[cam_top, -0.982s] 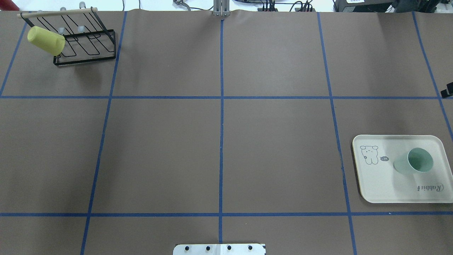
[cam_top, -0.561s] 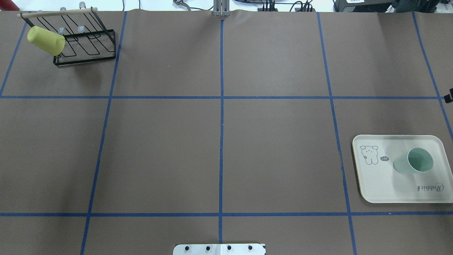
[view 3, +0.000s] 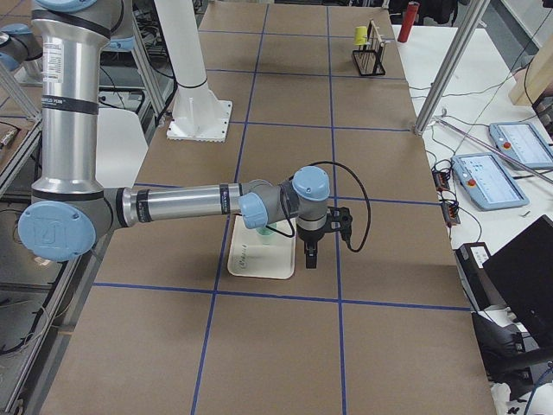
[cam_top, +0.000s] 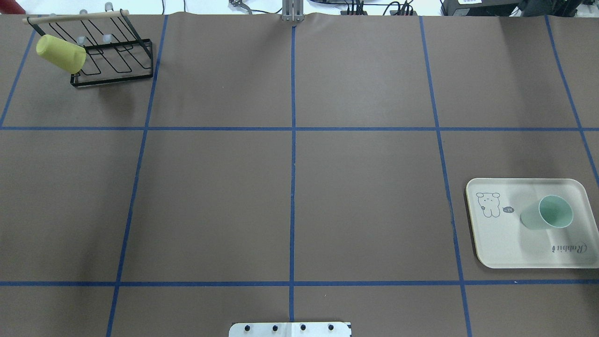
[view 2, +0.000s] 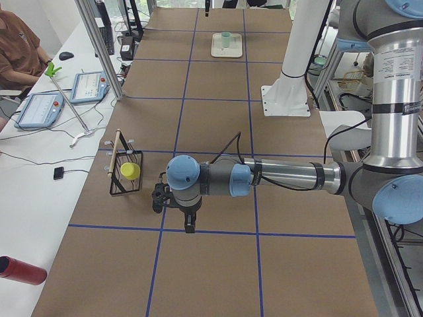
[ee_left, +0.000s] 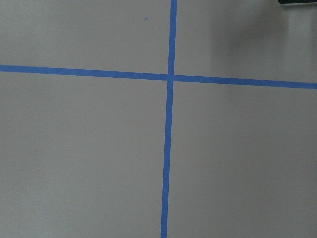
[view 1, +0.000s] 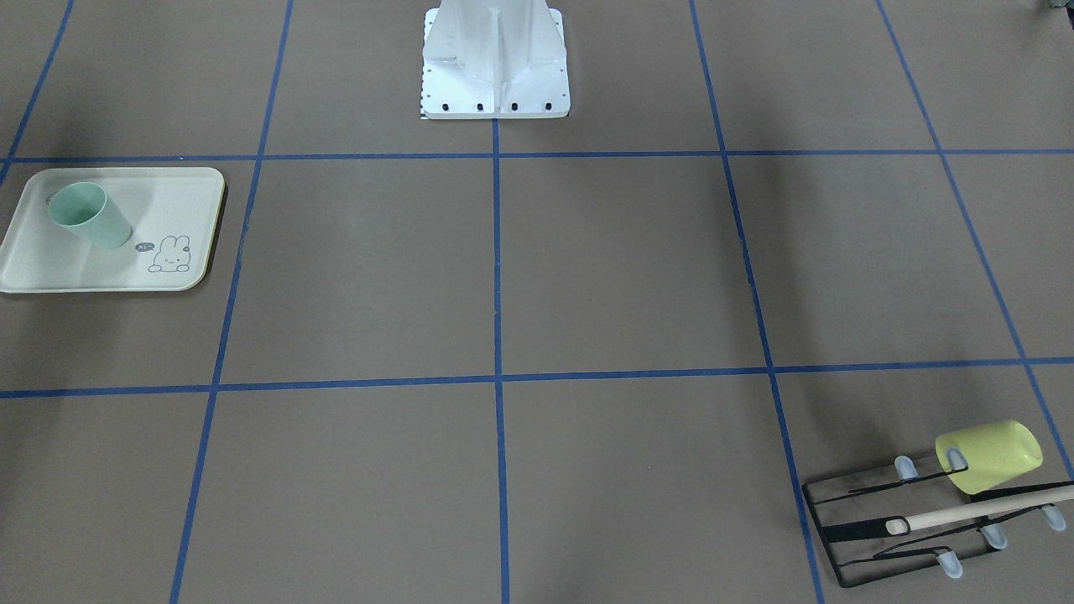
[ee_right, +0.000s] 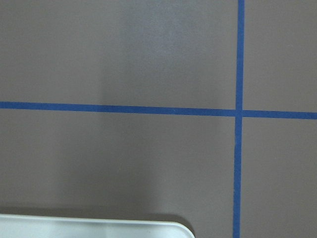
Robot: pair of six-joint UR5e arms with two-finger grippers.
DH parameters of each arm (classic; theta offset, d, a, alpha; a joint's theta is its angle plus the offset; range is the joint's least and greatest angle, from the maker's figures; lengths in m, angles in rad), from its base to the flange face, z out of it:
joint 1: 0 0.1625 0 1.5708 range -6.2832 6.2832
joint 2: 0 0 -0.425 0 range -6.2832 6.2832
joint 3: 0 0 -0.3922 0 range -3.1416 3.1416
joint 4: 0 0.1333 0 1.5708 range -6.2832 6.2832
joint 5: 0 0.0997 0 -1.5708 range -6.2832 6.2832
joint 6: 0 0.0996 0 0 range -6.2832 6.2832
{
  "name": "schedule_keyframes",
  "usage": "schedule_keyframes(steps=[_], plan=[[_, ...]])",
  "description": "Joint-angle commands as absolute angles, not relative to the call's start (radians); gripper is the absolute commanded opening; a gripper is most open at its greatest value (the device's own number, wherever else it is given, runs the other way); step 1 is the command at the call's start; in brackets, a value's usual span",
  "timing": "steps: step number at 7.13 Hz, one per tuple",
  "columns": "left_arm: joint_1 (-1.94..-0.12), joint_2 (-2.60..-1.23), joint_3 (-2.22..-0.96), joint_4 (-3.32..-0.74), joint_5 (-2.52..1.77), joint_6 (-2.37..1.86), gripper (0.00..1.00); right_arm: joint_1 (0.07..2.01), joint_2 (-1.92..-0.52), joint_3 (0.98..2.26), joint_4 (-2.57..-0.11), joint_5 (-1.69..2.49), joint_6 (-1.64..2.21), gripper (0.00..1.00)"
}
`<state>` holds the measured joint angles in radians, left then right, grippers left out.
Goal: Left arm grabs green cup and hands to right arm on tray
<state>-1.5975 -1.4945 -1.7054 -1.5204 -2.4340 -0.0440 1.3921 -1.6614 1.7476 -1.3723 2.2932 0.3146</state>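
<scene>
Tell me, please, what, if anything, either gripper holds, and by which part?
Nothing, it seems: the green cup stands free on the tray, the yellow cup on the rack.

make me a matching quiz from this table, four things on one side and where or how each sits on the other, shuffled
Things:
1 green cup
2 yellow cup
3 tray
4 wire rack

Places or states:
a tilted on a rack peg
b cream, flat on the table, rabbit drawing facing up
c mouth up on the tray
d black, near a table corner

Pairs: 1-c; 2-a; 3-b; 4-d
</scene>
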Motion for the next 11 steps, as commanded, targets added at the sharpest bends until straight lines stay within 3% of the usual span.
schedule_keyframes(steps=[1, 11], plan=[[-1.592, -1.496, -1.701, -1.520, -2.431, -0.078, 1.00, 1.443, -1.661, 1.738, -1.376, 2.362, 0.302, 1.00], [-1.591, -1.503, -1.698, -1.548, -2.385, -0.086, 1.00, 1.445, -1.671, 1.733, -1.374, 2.338, 0.230, 1.00]])
